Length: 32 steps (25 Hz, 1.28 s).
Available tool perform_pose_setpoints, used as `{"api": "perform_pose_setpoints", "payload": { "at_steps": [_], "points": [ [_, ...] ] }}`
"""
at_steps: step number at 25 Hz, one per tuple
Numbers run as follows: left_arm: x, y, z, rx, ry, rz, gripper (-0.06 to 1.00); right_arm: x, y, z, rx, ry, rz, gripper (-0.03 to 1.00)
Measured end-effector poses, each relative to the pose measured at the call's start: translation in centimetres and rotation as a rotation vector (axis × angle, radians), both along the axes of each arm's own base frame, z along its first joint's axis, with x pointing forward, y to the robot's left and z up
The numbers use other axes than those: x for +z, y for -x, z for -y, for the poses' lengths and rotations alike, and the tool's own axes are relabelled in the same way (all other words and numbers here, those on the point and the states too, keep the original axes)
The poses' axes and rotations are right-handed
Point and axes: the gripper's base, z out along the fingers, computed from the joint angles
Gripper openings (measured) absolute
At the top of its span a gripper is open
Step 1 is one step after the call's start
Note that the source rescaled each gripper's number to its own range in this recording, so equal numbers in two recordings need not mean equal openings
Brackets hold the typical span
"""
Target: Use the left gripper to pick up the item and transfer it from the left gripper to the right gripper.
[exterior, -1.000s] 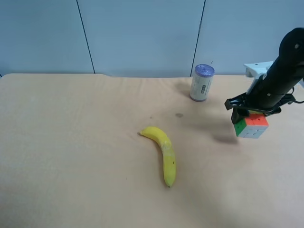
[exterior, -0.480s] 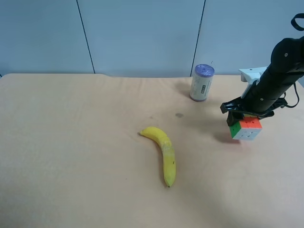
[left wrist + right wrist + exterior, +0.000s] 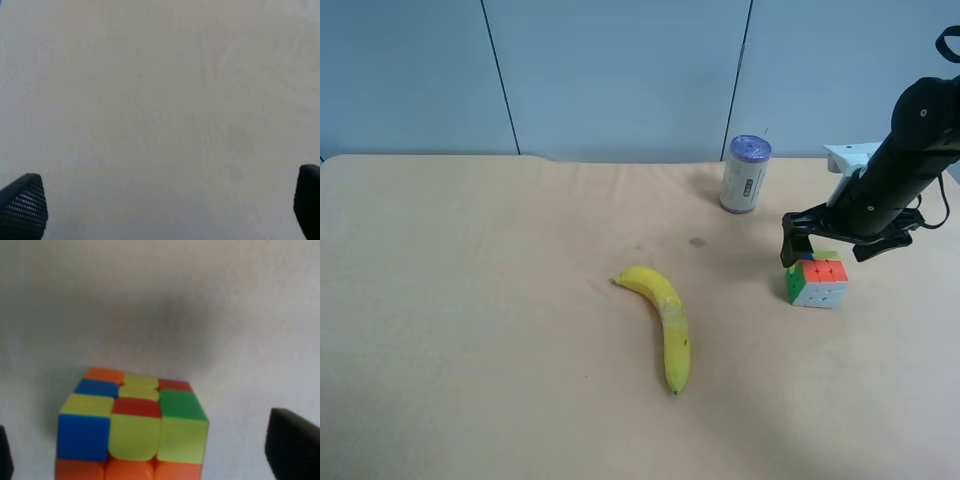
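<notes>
- Now we see the cube (image 3: 816,281) on the tabletop (image 3: 500,330) near its right edge, right claw (image 3: 832,241) released above it.
- Left claw (image 3: 160,210) released, empty.
- Handover looks done.

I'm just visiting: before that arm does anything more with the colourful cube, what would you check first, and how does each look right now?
1. Puzzle cube resting on the table: ok.
2. Right gripper open and off the cube: ok.
3. Left gripper open, nothing between its fingers: ok.
4. Banana apart from the cube: ok.
5. Can upright, apart from the cube: ok.
6. Left gripper's position relative to the cube: cannot tell.
</notes>
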Motion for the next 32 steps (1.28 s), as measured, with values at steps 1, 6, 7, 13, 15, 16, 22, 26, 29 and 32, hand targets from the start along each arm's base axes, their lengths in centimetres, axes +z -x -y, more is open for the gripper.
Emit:
{"api": "perform_pose_setpoints", "payload": {
  "at_steps": [1,6,7,13,15,16,22,26,29,32],
  "points": [
    [0.0,0.0,0.0,0.000,0.000,0.000,1.00,0.4,0.1,0.0,0.000,-0.001,0.001,0.99],
    [0.0,0.0,0.0,0.000,0.000,0.000,1.00,4.1,1.5,0.1,0.004,-0.007,0.045,0.99],
    [0.0,0.0,0.0,0.000,0.000,0.000,1.00,5.0,1.9,0.1,0.005,-0.009,0.056,0.99],
    [0.0,0.0,0.0,0.000,0.000,0.000,1.00,12.1,6.2,0.4,0.012,-0.023,0.182,0.99],
    [0.0,0.0,0.0,0.000,0.000,0.000,1.00,14.0,8.0,0.6,0.015,-0.027,0.212,0.99],
    [0.0,0.0,0.0,0.000,0.000,0.000,1.00,14.9,9.0,0.6,0.017,-0.028,0.227,0.99],
    [0.0,0.0,0.0,0.000,0.000,0.000,1.00,18.6,14.3,1.1,0.025,-0.036,0.303,0.99],
    [0.0,0.0,0.0,0.000,0.000,0.000,1.00,19.9,18.0,1.4,0.030,-0.038,0.329,0.99],
    [0.0,0.0,0.0,0.000,0.000,0.000,1.00,19.3,20.9,1.6,0.032,-0.040,0.347,0.99],
    [0.0,0.0,0.0,0.000,0.000,0.000,1.00,17.5,23.8,1.9,0.033,-0.041,0.368,0.99]
  ]
}}
